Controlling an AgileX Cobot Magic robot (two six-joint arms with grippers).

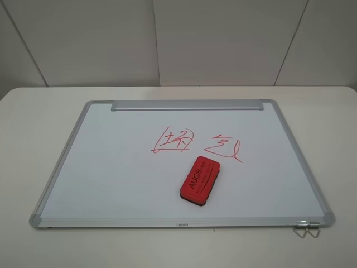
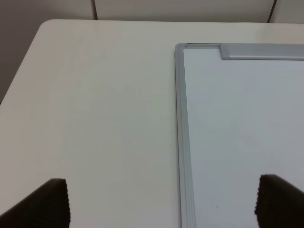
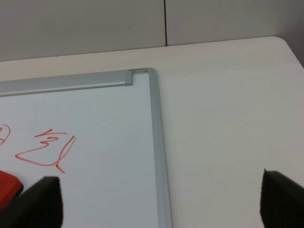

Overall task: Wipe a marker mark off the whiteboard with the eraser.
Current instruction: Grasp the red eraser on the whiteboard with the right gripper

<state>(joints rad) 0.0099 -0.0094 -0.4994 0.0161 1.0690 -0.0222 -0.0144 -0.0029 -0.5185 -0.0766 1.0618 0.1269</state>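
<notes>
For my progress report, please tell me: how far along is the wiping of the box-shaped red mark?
Done: nothing; the marker mark is whole on the whiteboard. In hand: nothing; the eraser lies on the board near the mark, and the left pincer and right pincer are open and empty. Remaining: grasp the eraser and wipe.

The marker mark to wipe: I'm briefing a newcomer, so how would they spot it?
On the whiteboard, look near the middle, just beyond the red eraser. The marker mark is the left of two red scribbles: a slanted box with crossing strokes and a long underline, not the zigzag with a hooked tail.
</notes>
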